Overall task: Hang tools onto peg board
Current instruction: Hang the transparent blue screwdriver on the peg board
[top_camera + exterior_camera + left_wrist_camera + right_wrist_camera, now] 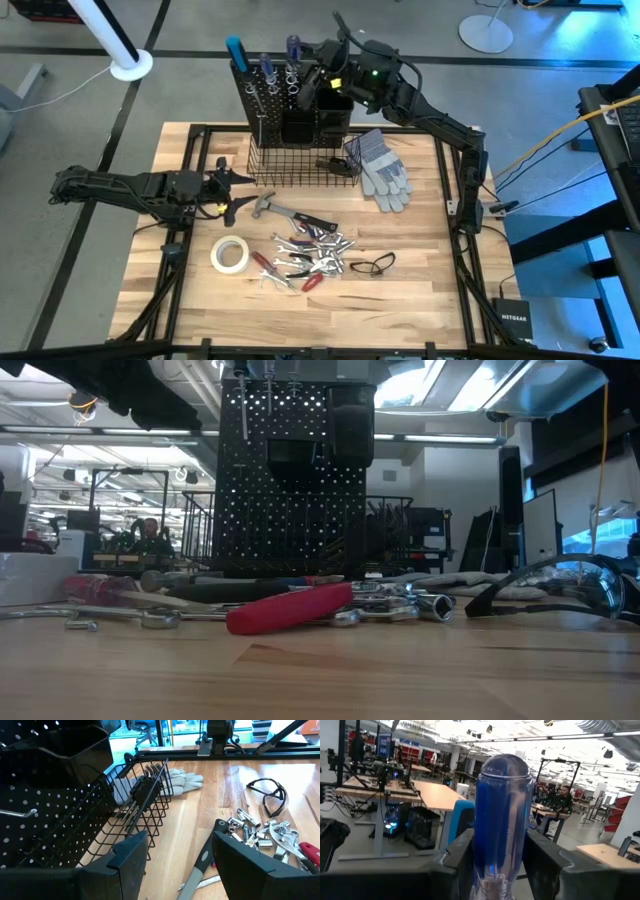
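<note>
Gripping a blue screwdriver, right pincer above peg board; left pincer partly open.

A grey concrete floor surrounds the pale wooden surface, with a white round lamp base standing on it beyond the far edge. The low view looks into a large workshop hall lit by long ceiling lights, where a seated person works at a bench. Wooden desks on metal legs, the same seated person and red shelving fill the hall behind.
</note>
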You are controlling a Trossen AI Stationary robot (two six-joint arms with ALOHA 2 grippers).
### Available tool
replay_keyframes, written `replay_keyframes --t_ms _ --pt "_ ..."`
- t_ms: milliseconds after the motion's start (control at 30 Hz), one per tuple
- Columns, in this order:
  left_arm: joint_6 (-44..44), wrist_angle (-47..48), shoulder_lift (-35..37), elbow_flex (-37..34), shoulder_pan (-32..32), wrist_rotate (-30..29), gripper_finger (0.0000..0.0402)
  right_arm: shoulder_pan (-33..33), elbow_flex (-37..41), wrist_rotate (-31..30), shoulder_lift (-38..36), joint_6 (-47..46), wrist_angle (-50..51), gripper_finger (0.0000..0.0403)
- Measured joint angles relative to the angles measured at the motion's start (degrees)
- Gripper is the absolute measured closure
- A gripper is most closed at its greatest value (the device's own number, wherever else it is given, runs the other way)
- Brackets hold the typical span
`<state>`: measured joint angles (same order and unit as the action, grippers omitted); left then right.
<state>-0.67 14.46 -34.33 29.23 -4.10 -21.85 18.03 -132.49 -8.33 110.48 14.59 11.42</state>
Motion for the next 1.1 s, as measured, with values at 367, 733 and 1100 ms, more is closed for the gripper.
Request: replay_keyframes --t_ms 367,733,1100 --pt "0.0 0.1 0.0 0.0 0.0 0.0 0.0192 0.8 0.0 0.0 2.5 -1.0 3.0 0.0259" --pt "0.0 0.1 0.0 0.0 0.0 0.0 0.0192 1.2 0.0 -0.2 3.4 -1.3 6.2 0.0257" --pt "0.0 0.1 0.0 0.0 0.0 0.0 0.0192 1.5 0.0 -3.2 3.4 -1.3 6.0 0.0222"
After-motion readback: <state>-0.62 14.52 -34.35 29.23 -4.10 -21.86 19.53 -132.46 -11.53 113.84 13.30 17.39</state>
